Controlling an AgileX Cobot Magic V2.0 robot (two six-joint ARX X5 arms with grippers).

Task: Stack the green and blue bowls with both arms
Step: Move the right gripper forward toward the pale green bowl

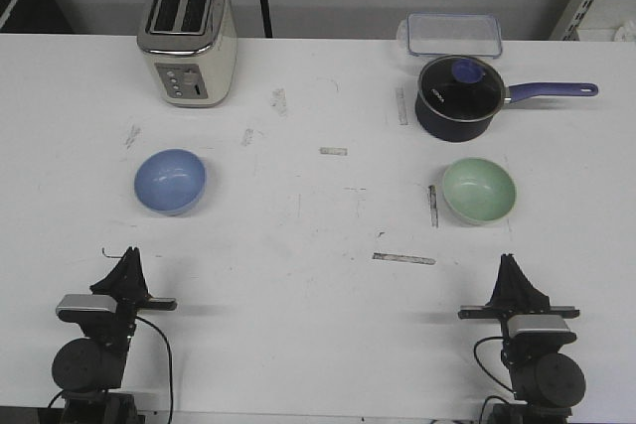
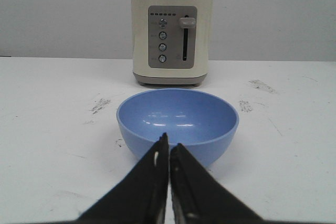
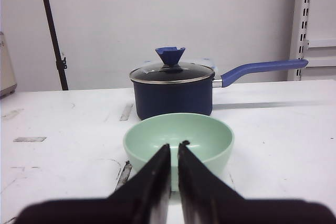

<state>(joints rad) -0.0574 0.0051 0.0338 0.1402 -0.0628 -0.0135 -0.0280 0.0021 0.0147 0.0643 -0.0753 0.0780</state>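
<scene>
While both arms sit low at the near edge of the worktop [image 1: 318, 345], we count 2 bowls, 1 toaster [image 1: 187, 37], 1 saucepan [image 1: 457, 98] and 1 clear lidded box [image 1: 452, 35]. The blue bowl [image 1: 170, 182] sits left of centre, in front of the toaster; the green bowl [image 1: 479, 190] sits right of centre, just in front of the saucepan. Both bowls hold nothing. The saucepan wears its glass lid. The left claw [image 2: 169, 148] is closed, tips together, pointing at the blue bowl. The right claw [image 3: 174, 150] is closed too, facing the green bowl. Neither touches its bowl.
</scene>
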